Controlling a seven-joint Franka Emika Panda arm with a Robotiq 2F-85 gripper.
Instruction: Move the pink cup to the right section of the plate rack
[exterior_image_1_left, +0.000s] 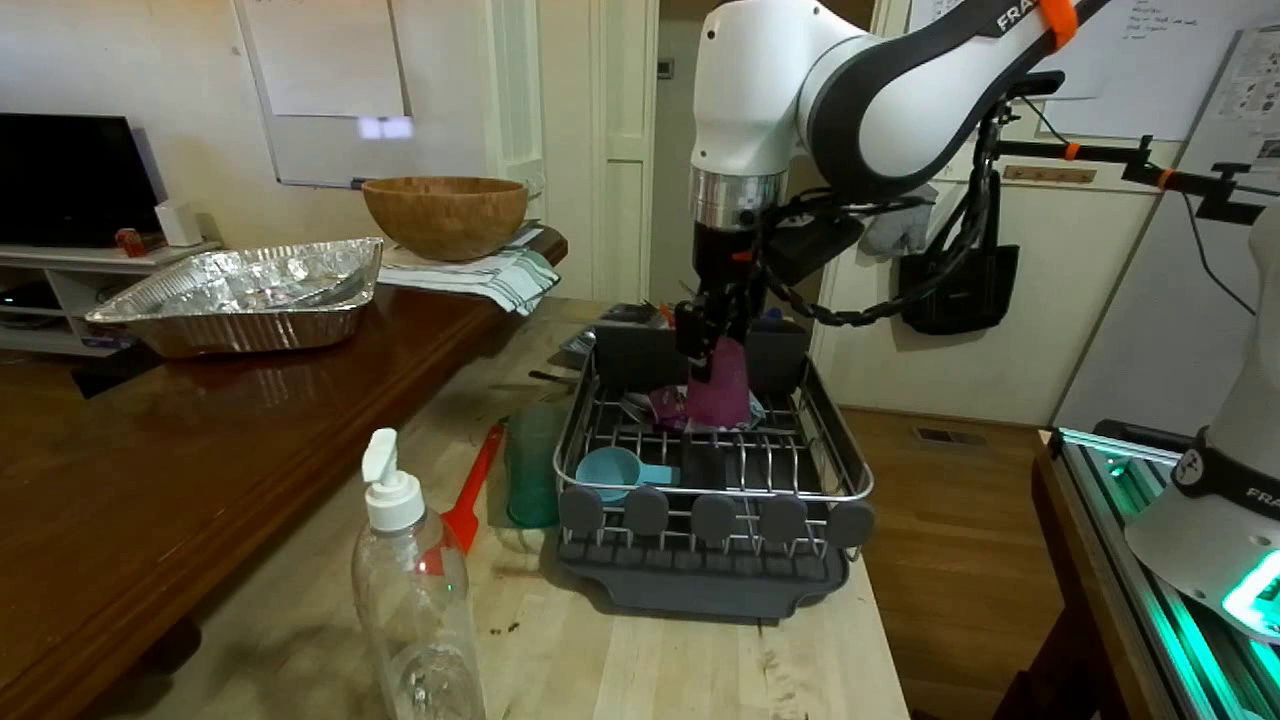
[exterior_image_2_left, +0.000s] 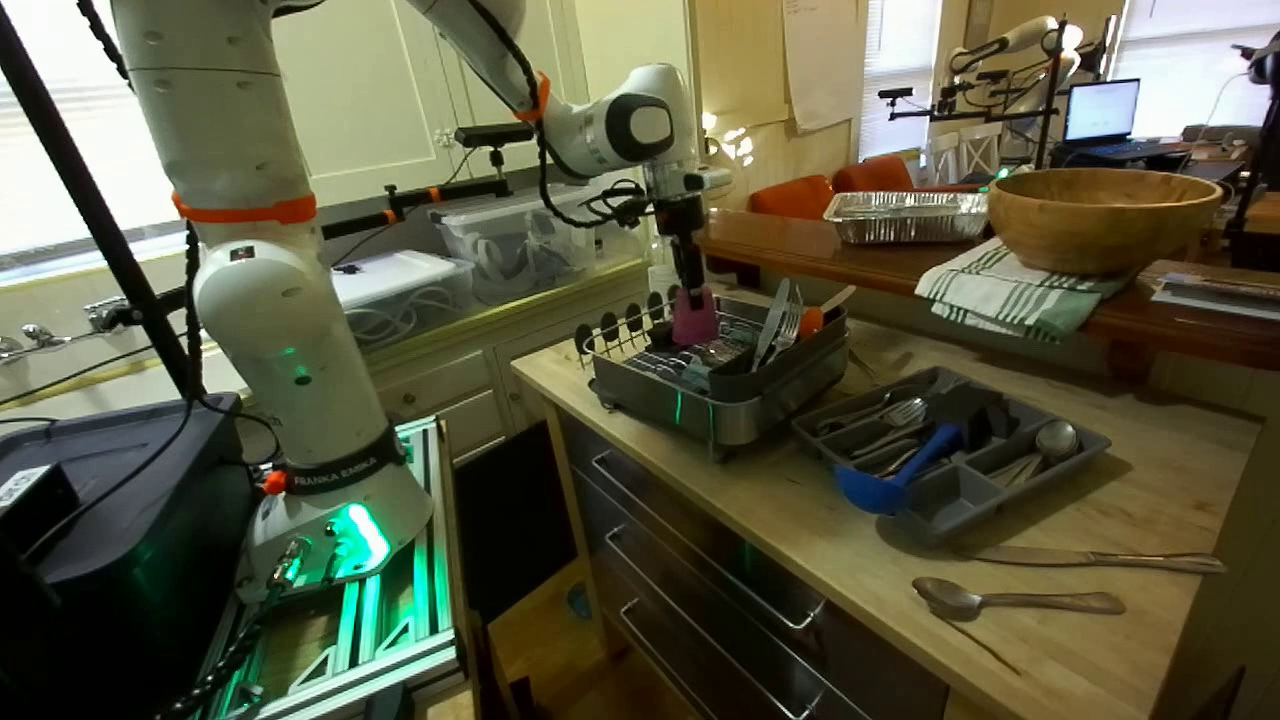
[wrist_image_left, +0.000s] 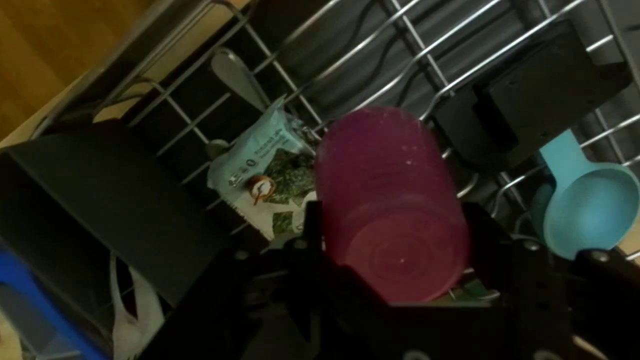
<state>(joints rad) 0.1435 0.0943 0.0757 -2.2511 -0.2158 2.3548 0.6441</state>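
Within the rim of the plate rack (exterior_image_1_left: 705, 580), in an exterior view, holds the pink cup (exterior_image_1_left: 722, 400) upside down by the hand (exterior_image_1_left: 715, 362), in front of the dark grey cutlery holder (exterior_image_1_left: 625, 358). Has also a light-blue scoop (exterior_image_1_left: 605, 470) at the rack's near end and, beside the rack on the tabletop (exterior_image_1_left: 680, 665), a green tumbler (exterior_image_1_left: 532, 470).

In an exterior view, shows the cup below the hand and, near the rack, a cutlery tray (exterior_image_2_left: 955, 495) with a blue ladle (exterior_image_2_left: 880, 490) over its edge.

In the wrist view, has the fingers (wrist_image_left: 314, 225) closed on the cup from both sides, near its base, apart only by its width. Shows a snack packet (wrist_image_left: 270, 185) just beside. Cannot tell about contact between cup and wires.
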